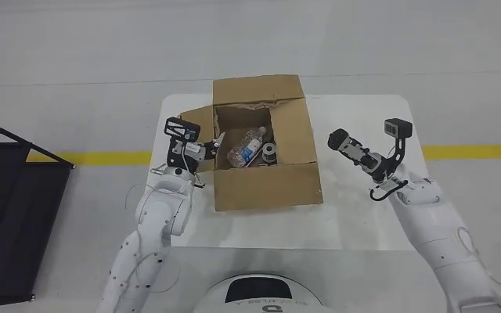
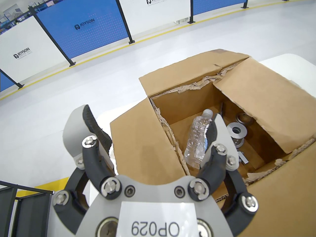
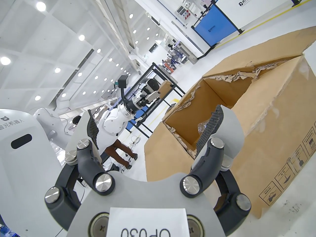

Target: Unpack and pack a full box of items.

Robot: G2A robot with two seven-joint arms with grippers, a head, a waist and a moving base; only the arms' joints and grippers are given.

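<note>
Left pincer point(image 1: 210, 147) was wide open and empty at the left edge of the brown cardboard box point(image 1: 266, 188), mid-frame, where a clear crumpled plastic bottle point(image 1: 247, 146) lay inside. It could have snagged the torn flap point(image 1: 200, 124) or shoved the box. Underneath was a smooth white table point(image 1: 352, 223), on a pale floor point(image 1: 94, 47) with a yellow line point(image 1: 102, 157).

1. An open cardboard box point(image 1: 266, 188) stands at mid-frame on a white bench point(image 1: 352, 223), three flaps folded outward and the right one inward.
2. Inside it a clear plastic bottle point(image 1: 247, 146) lies tilted, with round metal parts point(image 1: 268, 152) just right of it.
3. The left gripper point(image 1: 211, 150) sits over the box's left flap, fingers spread towards the bottle.
4. The right gripper point(image 1: 338, 140) hangs over the bench right of the box, apart from it.
5. A yellow floor line point(image 1: 462, 151) crosses the frame behind the bench.
</note>
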